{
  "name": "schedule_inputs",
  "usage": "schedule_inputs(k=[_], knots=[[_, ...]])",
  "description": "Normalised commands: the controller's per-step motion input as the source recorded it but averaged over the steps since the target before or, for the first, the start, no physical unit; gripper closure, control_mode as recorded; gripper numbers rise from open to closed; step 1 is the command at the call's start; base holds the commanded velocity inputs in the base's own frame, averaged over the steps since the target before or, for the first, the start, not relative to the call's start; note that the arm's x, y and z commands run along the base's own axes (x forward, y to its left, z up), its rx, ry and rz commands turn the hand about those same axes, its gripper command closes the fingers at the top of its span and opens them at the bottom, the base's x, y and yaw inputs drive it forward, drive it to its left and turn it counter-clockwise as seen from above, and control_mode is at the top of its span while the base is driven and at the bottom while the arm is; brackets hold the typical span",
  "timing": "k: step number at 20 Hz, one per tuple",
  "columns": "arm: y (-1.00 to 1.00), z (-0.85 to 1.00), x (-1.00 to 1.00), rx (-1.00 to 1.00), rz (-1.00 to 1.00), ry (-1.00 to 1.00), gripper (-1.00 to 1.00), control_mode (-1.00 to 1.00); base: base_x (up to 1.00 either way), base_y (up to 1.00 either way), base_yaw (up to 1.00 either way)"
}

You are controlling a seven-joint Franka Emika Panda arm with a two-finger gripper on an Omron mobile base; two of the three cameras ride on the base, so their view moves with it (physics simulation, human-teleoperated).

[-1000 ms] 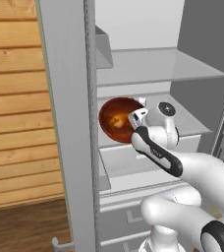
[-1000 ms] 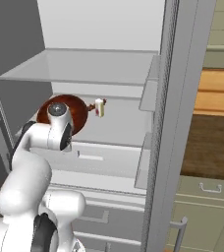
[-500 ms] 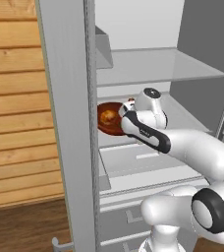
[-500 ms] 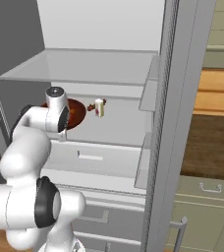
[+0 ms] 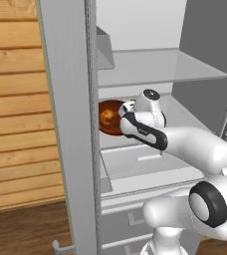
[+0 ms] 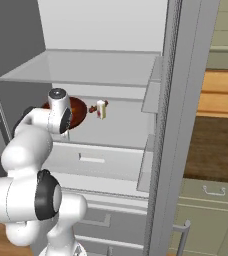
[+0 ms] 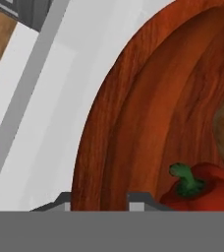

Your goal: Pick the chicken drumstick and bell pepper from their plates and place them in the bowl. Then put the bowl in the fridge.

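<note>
The fridge (image 5: 65,124) stood open, its grey frame edge running tall down the left of the left base view, with wooden planking beside it. Inside were 2 pale shelves, 1 high and 1 at mid height, and drawers below. The bowl (image 5: 109,117), reddish-brown, was held just above the mid shelf near the fridge's left wall, with something glossy orange-brown in it, likely the chicken drumstick (image 5: 106,117). The white arm reached in from the lower right, its hand right at the bowl's right side and covering that rim; the fingertips themselves were hidden.
</note>
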Motion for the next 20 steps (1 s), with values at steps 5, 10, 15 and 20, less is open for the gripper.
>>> schedule_inputs(k=[5,10,15,20], knots=[[0.03,-0.18,0.05,0.0,0.0,-0.04,-1.0,-1.0,0.0,0.0,0.0],[0.02,-0.09,-0.1,0.0,0.0,-0.07,-1.0,-1.0,0.0,0.0,0.0],[0.02,0.07,-0.16,0.0,0.0,-0.15,-1.0,-1.0,0.0,0.0,0.0],[-0.01,0.44,-0.43,0.01,0.0,-0.12,-1.0,-1.0,0.0,0.0,0.0]])
